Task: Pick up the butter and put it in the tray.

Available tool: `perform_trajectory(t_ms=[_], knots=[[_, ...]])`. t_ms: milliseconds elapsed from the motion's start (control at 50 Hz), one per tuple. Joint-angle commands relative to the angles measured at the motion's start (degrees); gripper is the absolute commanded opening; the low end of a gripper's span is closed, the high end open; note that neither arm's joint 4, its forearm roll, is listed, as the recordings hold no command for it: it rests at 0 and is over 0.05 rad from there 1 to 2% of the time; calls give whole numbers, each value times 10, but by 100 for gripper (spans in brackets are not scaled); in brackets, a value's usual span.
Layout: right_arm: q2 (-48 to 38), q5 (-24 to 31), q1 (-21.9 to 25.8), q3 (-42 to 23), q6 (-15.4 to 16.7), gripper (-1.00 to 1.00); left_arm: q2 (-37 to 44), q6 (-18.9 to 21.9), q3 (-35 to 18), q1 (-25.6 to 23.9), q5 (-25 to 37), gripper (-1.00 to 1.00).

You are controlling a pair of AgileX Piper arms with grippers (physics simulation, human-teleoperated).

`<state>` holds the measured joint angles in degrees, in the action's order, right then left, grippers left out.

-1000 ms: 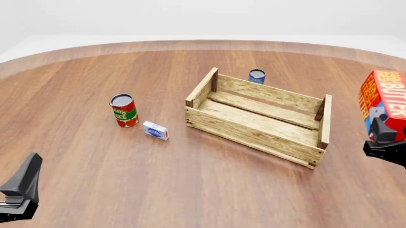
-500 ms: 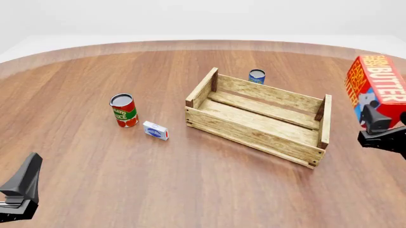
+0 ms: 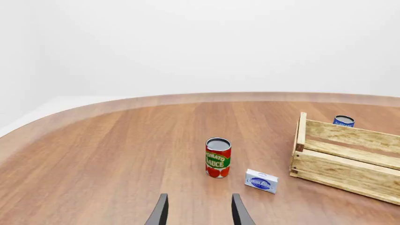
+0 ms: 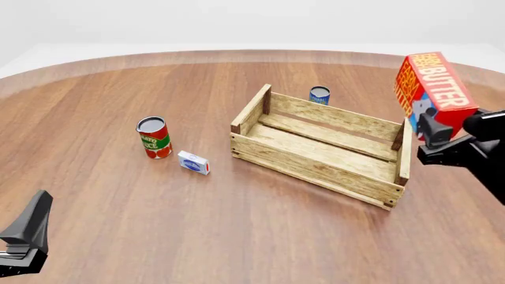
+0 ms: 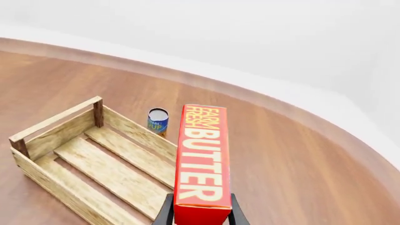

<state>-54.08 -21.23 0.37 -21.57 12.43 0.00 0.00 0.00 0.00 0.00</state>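
Observation:
The butter (image 4: pixel 436 87), a red-orange carton with white lettering and a blue patch, hangs in the air above the right end of the tray (image 4: pixel 316 158). My right gripper (image 4: pixel 442 135) is shut on its lower end. In the right wrist view the butter (image 5: pixel 202 159) stands between the fingers, with the slatted tray (image 5: pixel 69 161) below and beyond it. The tray holds nothing. My left gripper (image 4: pixel 28 234) sits low at the near left edge of the table, and its fingers (image 3: pixel 160 211) stand apart with nothing between them.
A tomato sauce can (image 4: pixel 154 137) stands left of the tray, with a small white-and-blue box (image 4: pixel 193 163) lying beside it. A small blue can (image 4: pixel 320 94) stands just behind the tray's far wall. The round wooden table's edge curves along the back.
My right gripper has carried the butter up and to the left, from beyond the tray's right end to above it. The left arm has not moved.

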Motion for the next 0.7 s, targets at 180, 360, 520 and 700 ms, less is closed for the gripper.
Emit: perform_trajectory(t_ms=[180, 360, 520, 700], knots=[[-96, -55, 58, -51, -9, -100, 0, 0, 0, 0, 0, 100], [-127, -65, 76, -66, -10, -100, 0, 0, 0, 0, 0, 100], [-161, -80, 87, -77, -13, -100, 0, 0, 0, 0, 0, 100], [-193, -93, 96, -89, -16, -100, 0, 0, 0, 0, 0, 100]])
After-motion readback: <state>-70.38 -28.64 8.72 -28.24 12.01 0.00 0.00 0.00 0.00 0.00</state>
